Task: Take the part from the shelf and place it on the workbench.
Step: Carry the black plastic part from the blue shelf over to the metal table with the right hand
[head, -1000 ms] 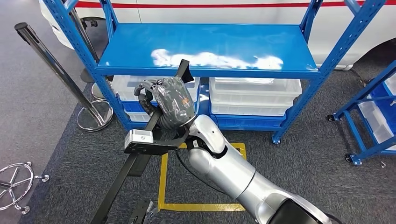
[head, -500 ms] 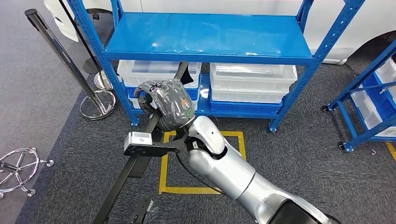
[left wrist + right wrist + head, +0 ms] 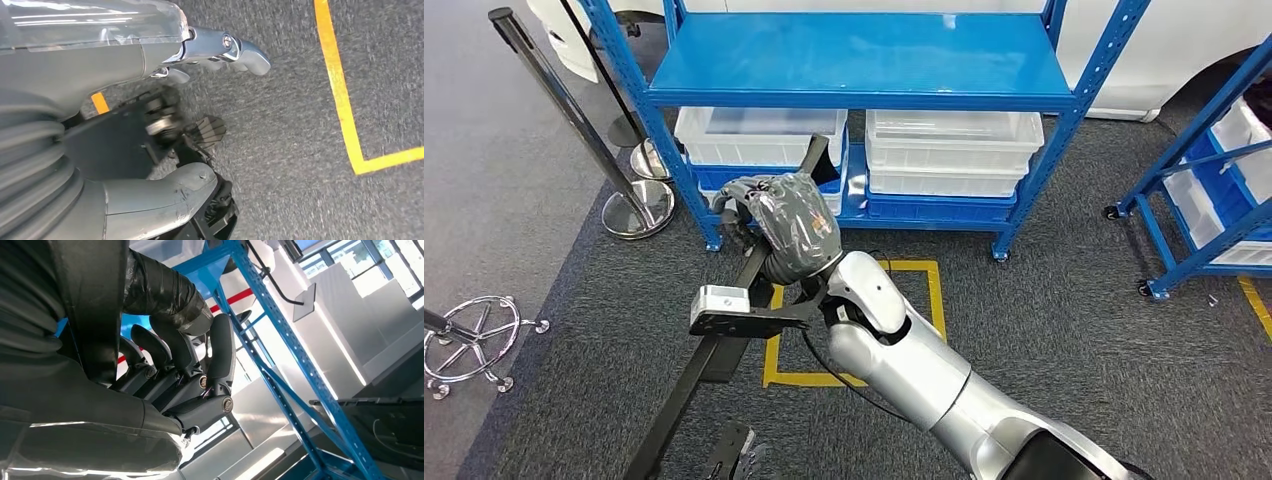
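Head view: right hand [image 3: 786, 228] is wrapped around the part [image 3: 724, 340], a long black bar w/ a bracket-like end near the hand. Fingers [image 3: 734, 195] curl over the bar's upper section, so the hand grips it. Bar runs diagonally from just in front of the blue shelf [image 3: 854, 60] down toward the picture's lower left, held above the dark grey carpet [image 3: 1044, 330], clear of the shelf boards. Silver right arm [image 3: 914, 370] comes up from lower right. Shelf's top board is bare blue; the board beneath carries white plastic bins [image 3: 954, 150]. A yellow floor outline [image 3: 769, 375] sits on the carpet beneath the arm. Chrome stanchion [image 3: 574, 120] stands left of the shelf, its round base on the floor; a chrome star base [image 3: 469, 345] lies further left. A 2nd blue rack [image 3: 1214, 200] at right edge.

Left wrist view: left hand [image 3: 165, 150] hangs over the carpet, grey thumb [image 3: 160, 195] and metallic fingers [image 3: 235, 47] apart w/ nothing held between them. Yellow line [image 3: 345, 110] on carpet beside it.

Right wrist view: right hand's dark fingers [image 3: 185, 360] close round the black bar [image 3: 92, 305], blue shelf upright [image 3: 290, 345] behind.
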